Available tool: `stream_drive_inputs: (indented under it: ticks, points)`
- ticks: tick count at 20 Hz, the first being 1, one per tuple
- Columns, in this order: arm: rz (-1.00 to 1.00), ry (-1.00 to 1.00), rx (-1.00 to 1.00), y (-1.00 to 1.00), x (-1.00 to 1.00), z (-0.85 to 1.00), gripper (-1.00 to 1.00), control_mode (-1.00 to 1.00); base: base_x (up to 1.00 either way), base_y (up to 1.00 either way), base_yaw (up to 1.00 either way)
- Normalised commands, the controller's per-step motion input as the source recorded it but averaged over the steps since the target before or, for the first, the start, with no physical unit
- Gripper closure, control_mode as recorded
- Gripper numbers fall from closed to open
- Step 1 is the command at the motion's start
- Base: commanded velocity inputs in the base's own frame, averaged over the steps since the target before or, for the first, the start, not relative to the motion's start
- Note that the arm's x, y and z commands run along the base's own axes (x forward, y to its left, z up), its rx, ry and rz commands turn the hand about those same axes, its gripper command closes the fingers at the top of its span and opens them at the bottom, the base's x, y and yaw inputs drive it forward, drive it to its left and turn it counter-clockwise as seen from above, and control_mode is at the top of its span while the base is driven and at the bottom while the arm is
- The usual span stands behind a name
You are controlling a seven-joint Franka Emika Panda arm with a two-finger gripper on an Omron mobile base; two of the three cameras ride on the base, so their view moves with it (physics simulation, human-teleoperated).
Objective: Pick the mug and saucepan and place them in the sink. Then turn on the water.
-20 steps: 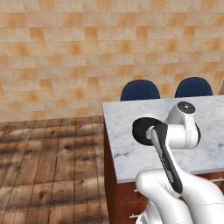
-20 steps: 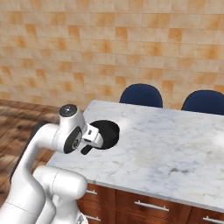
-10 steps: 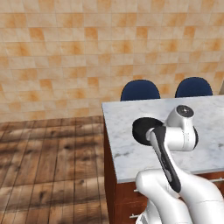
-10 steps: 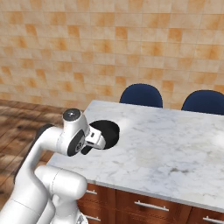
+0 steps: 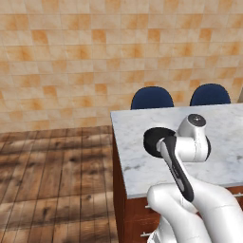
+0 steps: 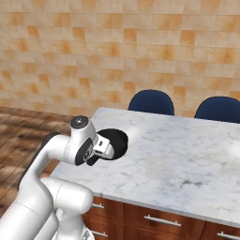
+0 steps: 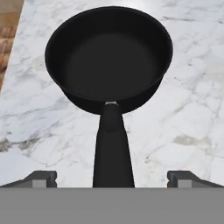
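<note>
1. Saucepan (image 7: 108,57) sits upright on the white marble counter (image 6: 187,159), near the counter's left corner; it also shows beside the arm's wrist in the left base view (image 5: 154,140) and right base view (image 6: 117,140).
2. Handle (image 7: 113,148) runs from the pan's rim straight toward the hand camera, centred between the two finger tips.
3. Gripper (image 7: 112,179): jaws spread wide, one tip (image 7: 41,178) on each side of the handle, with bare marble between each tip and the handle. No contact visible; nothing pinched.
4. Counter edge: in the hand view the marble ends at the upper left, where wood floor (image 7: 8,26) shows. The pan's rim lies near that edge but fully on the marble.
5. Open room: marble around the pan is bare on all sides seen from the hand; a broad stretch of counter extends to the right in the right base view.
6. Two blue chairs (image 6: 151,101) stand behind the far counter edge, well apart from the pan.
7. Cabinet drawers with metal pulls (image 6: 161,220) sit below the near counter edge.
</note>
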Motion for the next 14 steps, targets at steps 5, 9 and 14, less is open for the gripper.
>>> stream_drive_inputs:
  ticks: [5, 9, 14]
  points:
    - [0.00, 0.00, 0.00, 0.00, 0.08, -0.10, -1.00, -1.00, 0.00, 0.00, 0.00]
    - [0.00, 0.01, 0.00, 0.00, 0.11, -0.13, -1.00, -1.00, 0.00, 0.00, 0.00]
    - [0.00, 0.01, 0.00, 0.00, 0.11, -0.16, -1.00, -1.00, 0.00, 0.00, 0.00]
